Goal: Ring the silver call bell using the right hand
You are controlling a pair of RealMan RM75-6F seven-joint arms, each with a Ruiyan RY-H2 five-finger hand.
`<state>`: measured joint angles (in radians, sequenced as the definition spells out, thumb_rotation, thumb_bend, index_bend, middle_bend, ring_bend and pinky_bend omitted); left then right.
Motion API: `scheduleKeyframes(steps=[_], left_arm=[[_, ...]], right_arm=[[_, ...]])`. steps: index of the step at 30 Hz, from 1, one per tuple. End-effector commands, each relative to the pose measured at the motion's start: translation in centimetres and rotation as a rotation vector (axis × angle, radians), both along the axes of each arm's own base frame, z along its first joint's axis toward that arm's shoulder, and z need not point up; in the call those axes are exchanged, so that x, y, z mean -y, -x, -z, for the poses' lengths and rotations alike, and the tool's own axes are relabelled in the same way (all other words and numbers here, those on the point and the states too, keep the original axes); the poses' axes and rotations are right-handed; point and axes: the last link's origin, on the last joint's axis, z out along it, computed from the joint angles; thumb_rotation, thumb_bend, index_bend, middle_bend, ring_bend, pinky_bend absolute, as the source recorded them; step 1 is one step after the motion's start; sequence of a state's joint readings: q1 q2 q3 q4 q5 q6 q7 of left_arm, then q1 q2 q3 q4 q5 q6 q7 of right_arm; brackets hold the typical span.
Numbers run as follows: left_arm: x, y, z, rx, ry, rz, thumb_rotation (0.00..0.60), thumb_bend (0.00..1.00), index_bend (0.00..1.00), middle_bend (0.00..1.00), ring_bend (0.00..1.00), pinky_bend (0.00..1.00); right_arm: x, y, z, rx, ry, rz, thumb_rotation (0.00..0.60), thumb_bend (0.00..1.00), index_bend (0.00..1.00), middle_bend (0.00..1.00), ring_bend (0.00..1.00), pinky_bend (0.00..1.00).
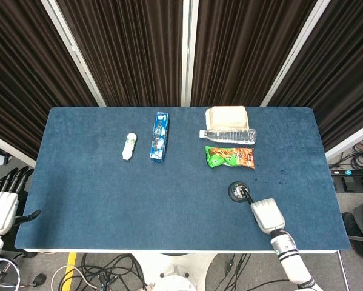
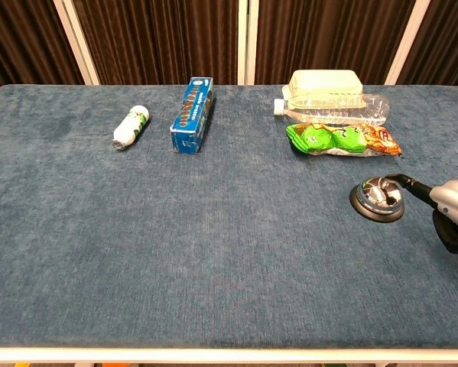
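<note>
The silver call bell (image 1: pixel 239 191) on its black base stands on the right part of the blue table, in front of the snack bag; the chest view shows the bell (image 2: pixel 377 199) too. My right hand (image 1: pixel 266 214) lies just right of and nearer than it, holding nothing. One dark finger (image 2: pixel 410 183) reaches out, its tip over the bell's upper right side, at or very near the dome. The other fingers do not show and seem curled under. Off the table's left edge, my left hand (image 1: pixel 0 206) hangs with fingers apart and holds nothing.
Behind the bell lie a green and orange snack bag (image 1: pixel 229 157), a clear plastic bottle (image 1: pixel 228 135) and a beige box (image 1: pixel 226 116). A blue carton (image 1: pixel 159 137) and a small white bottle (image 1: pixel 129 147) lie left of centre. The table's front edge (image 1: pixel 169 250) is close to my right hand.
</note>
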<state>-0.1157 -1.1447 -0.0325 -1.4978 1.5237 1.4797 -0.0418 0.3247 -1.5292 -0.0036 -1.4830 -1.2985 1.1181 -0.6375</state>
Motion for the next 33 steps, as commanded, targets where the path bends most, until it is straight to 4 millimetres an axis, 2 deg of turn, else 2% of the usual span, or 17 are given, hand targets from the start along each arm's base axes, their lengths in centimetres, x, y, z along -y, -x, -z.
scheduleKeyframes(steps=[1, 8, 16, 21, 26, 29, 33], left_arm=[[0.0, 0.0, -0.1, 0.0, -0.003, 0.002, 0.6, 0.02, 0.07, 0.05, 0.0, 0.15], [-0.1, -0.3, 0.1, 0.003, 0.0, 0.008, 0.6, 0.02, 0.07, 0.05, 0.0, 0.15], [0.0, 0.0, 0.0, -0.001, -0.002, -0.001, 0.6, 0.02, 0.07, 0.05, 0.0, 0.15], [0.0, -0.1, -0.2, 0.002, -0.006, 0.005, 0.6, 0.02, 0.07, 0.05, 0.0, 0.15], [-0.1, -0.5, -0.1, 0.002, -0.006, 0.015, 0.6, 0.02, 0.07, 0.05, 0.0, 0.15], [-0.1, -0.6, -0.1, -0.001, -0.005, 0.017, 0.6, 0.02, 0.07, 0.05, 0.0, 0.15], [-0.1, -1.0, 0.0, 0.001, -0.003, 0.018, 0.6, 0.02, 0.07, 0.05, 0.0, 0.15]], right_arm=[[0.1, -0.4, -0.3, 0.016, 0.02, -0.01, 0.6, 1.0, 0.0, 0.92, 0.92, 0.88], [0.3, -0.9, -1.6, 0.053, 0.065, -0.035, 0.6, 1.0, 0.0, 0.92, 0.92, 0.88], [0.0, 0.2, 0.0, 0.003, -0.001, 0.003, 0.6, 1.0, 0.0, 0.92, 0.92, 0.88], [0.0, 0.0, -0.5, 0.008, 0.019, -0.003, 0.6, 1.0, 0.0, 0.92, 0.92, 0.88], [0.4, -1.4, -2.8, 0.084, 0.115, -0.051, 0.6, 1.0, 0.0, 0.92, 0.92, 0.88], [0.4, -2.0, -5.4, 0.14, 0.207, -0.09, 0.6, 1.0, 0.0, 0.92, 0.92, 0.88], [-0.3, -1.7, -9.8, 0.183, 0.339, -0.127, 0.6, 1.0, 0.0, 0.92, 0.92, 0.88]])
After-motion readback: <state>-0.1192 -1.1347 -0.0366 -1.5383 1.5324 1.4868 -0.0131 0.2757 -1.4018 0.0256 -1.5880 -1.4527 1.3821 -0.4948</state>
